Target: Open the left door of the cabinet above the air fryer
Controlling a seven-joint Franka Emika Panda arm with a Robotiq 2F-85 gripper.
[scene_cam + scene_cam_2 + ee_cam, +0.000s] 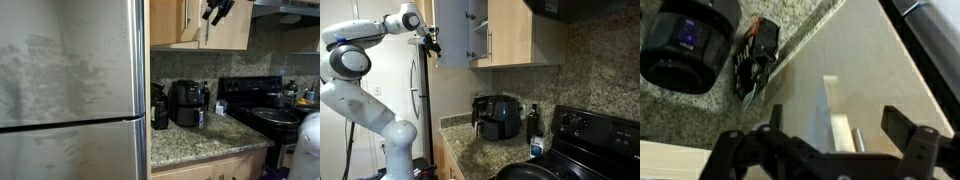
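Note:
The cabinet (230, 30) (515, 35) hangs above the black air fryer (187, 103) (500, 118). In an exterior view the left door (452, 30) stands swung out from the cabinet and looks grey in shadow. My gripper (428, 40) (216, 10) is at its free edge. In the wrist view the gripper (840, 125) is open, its two fingers either side of the door's silver bar handle (847, 132) without closing on it. The tan side panel (875, 75) next to the fridge fills the right of that view. The air fryer (685, 40) lies far below.
A large steel fridge (70, 90) stands beside the counter. A narrow black bag with printed lettering (160, 106) (755, 60) stands next to the air fryer on the granite counter (200, 140). A black stove (265, 105) (590, 140) with a pan adjoins it, under a range hood (290, 8).

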